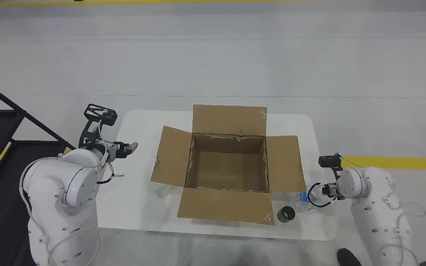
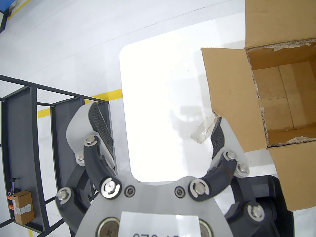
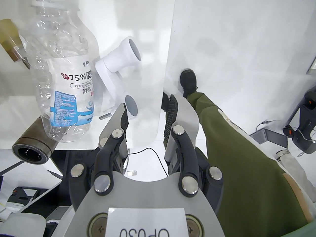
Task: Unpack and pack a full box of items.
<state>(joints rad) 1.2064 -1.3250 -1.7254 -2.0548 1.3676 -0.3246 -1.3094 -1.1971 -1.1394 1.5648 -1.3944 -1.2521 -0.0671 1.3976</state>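
Note:
An open cardboard box (image 1: 229,166) stands mid-table with all its flaps folded out, and its inside (image 2: 284,99) looks empty. Off the box's front right corner lie a clear bottle (image 3: 64,75) with a white cap, a white plastic fitting (image 3: 118,62), a dark metal cylinder (image 3: 32,144) and a brass piece (image 3: 12,43). My right gripper (image 3: 148,114) is open beside the white fitting, at the table's right edge (image 1: 313,196). My left gripper (image 2: 158,129) hangs open and holds nothing above the table's left side (image 1: 126,147), apart from the box.
A scrap of clear plastic (image 2: 202,130) lies by the box's left flap. A black metal rack (image 2: 29,124) stands left of the table, with a small carton (image 2: 22,207) on it. The white table (image 1: 140,126) has bare room left of the box.

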